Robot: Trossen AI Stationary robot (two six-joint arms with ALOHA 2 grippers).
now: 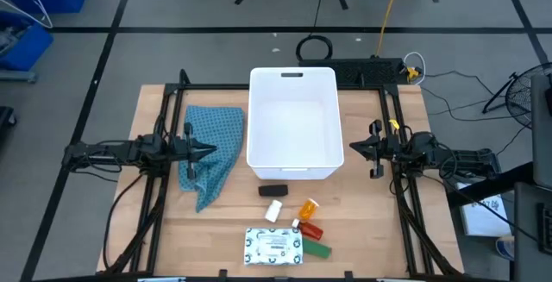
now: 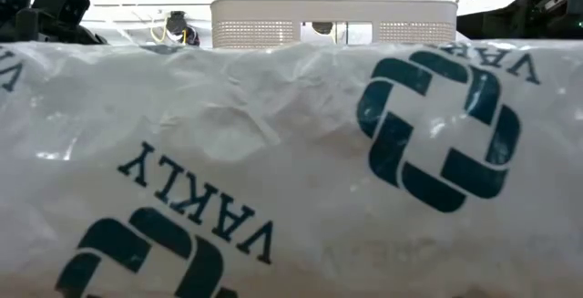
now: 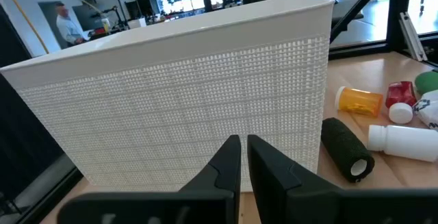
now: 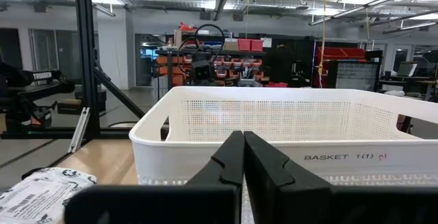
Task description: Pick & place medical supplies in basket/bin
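Note:
The white basket (image 1: 291, 135) stands at the table's middle, toward the far side. Near the table's near edge lie the black block (image 1: 272, 191), the small white bottle (image 1: 273, 210), the orange pill bottle (image 1: 308, 208), the red tube (image 1: 310, 229), the green piece (image 1: 316, 248) and the flat white dotted packet (image 1: 273, 246). My left gripper (image 1: 212, 151) is shut, left of the basket and above the blue cloth (image 1: 216, 135). My right gripper (image 1: 348, 149) is shut, just right of the basket. In the left wrist view the black block (image 3: 348, 148), white bottle (image 3: 405, 142) and orange bottle (image 3: 359, 101) lie on their sides.
The blue patterned cloth lies crumpled left of the basket, under the left arm. Black frame rails (image 1: 390, 109) run along both sides of the table. In the low view the printed packet (image 2: 291, 170) fills nearly the whole picture, with the basket's rim (image 2: 332, 11) behind it.

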